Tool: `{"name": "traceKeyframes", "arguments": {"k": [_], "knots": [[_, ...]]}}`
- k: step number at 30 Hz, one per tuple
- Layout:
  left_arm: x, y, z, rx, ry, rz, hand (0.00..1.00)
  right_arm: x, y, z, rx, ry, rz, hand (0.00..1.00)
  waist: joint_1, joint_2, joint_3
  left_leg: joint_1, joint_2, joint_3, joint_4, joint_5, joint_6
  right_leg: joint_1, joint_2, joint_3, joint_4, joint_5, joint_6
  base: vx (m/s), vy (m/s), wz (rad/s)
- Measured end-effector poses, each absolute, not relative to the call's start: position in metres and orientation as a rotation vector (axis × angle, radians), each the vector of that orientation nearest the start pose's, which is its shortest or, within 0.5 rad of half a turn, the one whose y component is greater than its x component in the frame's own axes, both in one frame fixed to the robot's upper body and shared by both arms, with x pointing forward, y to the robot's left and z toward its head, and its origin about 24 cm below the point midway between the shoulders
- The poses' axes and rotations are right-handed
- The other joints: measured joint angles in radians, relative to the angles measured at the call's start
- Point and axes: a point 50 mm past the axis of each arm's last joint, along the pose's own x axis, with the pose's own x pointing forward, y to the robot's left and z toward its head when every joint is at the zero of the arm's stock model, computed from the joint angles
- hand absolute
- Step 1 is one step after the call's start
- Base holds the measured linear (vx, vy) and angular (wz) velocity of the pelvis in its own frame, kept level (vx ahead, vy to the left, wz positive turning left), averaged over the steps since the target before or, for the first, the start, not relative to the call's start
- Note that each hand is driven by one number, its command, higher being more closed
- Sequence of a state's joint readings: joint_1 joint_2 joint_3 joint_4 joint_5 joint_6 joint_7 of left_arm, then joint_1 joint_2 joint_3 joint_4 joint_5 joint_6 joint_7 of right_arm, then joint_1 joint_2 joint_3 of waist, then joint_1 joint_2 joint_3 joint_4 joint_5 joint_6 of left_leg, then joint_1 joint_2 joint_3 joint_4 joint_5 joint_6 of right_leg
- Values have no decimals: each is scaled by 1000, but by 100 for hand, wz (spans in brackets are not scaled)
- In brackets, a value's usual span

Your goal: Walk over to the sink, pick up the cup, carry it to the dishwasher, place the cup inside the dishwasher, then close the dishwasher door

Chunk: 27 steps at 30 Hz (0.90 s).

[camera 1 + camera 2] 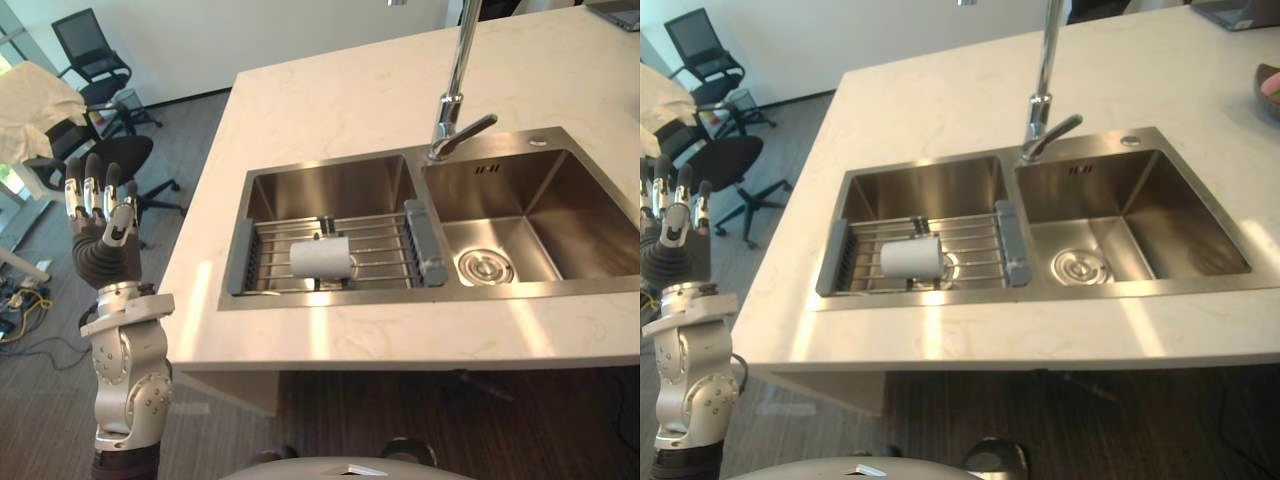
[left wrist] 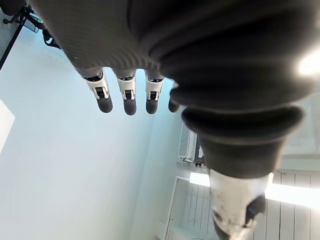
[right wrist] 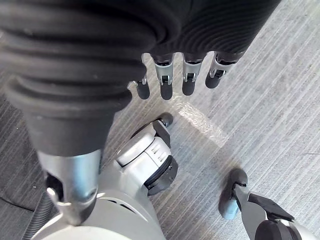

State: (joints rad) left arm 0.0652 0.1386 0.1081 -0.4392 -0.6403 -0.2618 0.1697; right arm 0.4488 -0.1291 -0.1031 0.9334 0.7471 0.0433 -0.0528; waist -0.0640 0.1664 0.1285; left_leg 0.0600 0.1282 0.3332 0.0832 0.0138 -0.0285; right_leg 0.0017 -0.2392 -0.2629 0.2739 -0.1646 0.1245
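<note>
Two black office chairs [image 1: 88, 48] stand at upper left. Below them the left hand [image 1: 100, 215] is raised, fingers straight, empty. At centre, one white cup [image 1: 320, 258] lies sideways on one rack [image 1: 385, 250] across the left basin of the two-basin sink [image 1: 520, 200], behind which rises one faucet [image 1: 455, 90]. The right hand [image 3: 166, 80] hangs loose-fingered above the floor [image 3: 280, 100], empty.

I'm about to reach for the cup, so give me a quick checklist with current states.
1. Cup located, lying on its side on the rack in the sink's left basin: ok.
2. Left hand empty, fingers straight: ok.
3. Right hand empty, fingers straight, pointing at the floor: ok.
4. A hand near the cup: not ok; left hand is raised beside the counter, away from the sink.
5. Faucet clear of the cup: ok, it stands behind the basins' divider.
</note>
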Motion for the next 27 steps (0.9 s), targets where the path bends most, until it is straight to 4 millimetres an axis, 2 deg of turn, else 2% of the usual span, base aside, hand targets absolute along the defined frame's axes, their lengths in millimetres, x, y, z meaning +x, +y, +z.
{"name": "traceKeyframes", "arguments": {"k": [4, 9, 11, 16, 18, 20, 22, 23, 24, 27], "knots": [[224, 191, 131, -546, -513, 125, 0, -48, -219, -162, 546, 1290, -801, 0, 0, 4, -17, -3, 1, 32, -3, 104, -22, 50, 3, -37, -61, 12, -17, 20, -112, 18], [227, 174, 129, -441, -506, 67, 0, -53, -217, -164, 552, 1334, -805, 0, -1, 2, -33, -6, 27, 55, 0, 132, -39, 99, 46, -57, -156, 63, -34, 11, -70, 0], [235, 159, 124, -314, -477, 5, 0, -53, -220, -164, 579, 1354, -812, 0, -4, -13, -40, -8, 37, 54, 1, 142, -53, 121, 63, -71, -193, 87, -39, 3, -48, 8], [242, 118, 117, 7, -458, -152, 0, -36, -232, -165, 671, 1308, -792, 0, -7, -42, -43, -24, 58, 53, -1, 142, -53, 135, 97, -77, -256, 121, -53, -65, -13, 7], [244, 105, 113, 152, -457, -187, 0, -18, -232, -166, 719, 1255, -770, 0, -12, -44, -44, -20, 62, 50, -18, 142, -53, 135, 105, -78, -270, 128, -58, -90, 18, 1], [248, 101, 110, 239, -454, -173, 0, -7, -231, -167, 759, 1221, -764, 0, -19, -44, -44, -13, 61, 50, -39, 140, -52, 135, 107, -80, -271, 134, -57, -87, 55, 7], [252, 100, 106, 300, -450, -148, 0, -7, -231, -167, 770, 1215, -775, 0, -20, -43, -45, -6, 61, 49, -50, 119, -63, 135, 109, -79, -277, 144, -53, -73, 75, 0], [253, 98, 105, 331, -453, -152, 0, -8, -232, -167, 791, 1201, -795, 0, -21, -35, -47, -7, 67, 49, -53, 86, -66, 135, 120, -80, -285, 153, -52, -50, 107, -4], [255, 95, 100, 393, -453, -154, 0, -8, -232, -167, 811, 1190, -814, 0, -22, -43, -46, -11, 69, 53, -49, 41, -70, 137, 122, -78, -304, 171, -49, -61, 124, -7], [258, 91, 92, 479, -443, -167, 0, -9, -222, -169, 841, 1199, -812, 0, -26, -59, -42, -22, 53, 58, -43, 34, -61, 144, 115, -75, -340, 202, -46, -45, 77, -5]]}}
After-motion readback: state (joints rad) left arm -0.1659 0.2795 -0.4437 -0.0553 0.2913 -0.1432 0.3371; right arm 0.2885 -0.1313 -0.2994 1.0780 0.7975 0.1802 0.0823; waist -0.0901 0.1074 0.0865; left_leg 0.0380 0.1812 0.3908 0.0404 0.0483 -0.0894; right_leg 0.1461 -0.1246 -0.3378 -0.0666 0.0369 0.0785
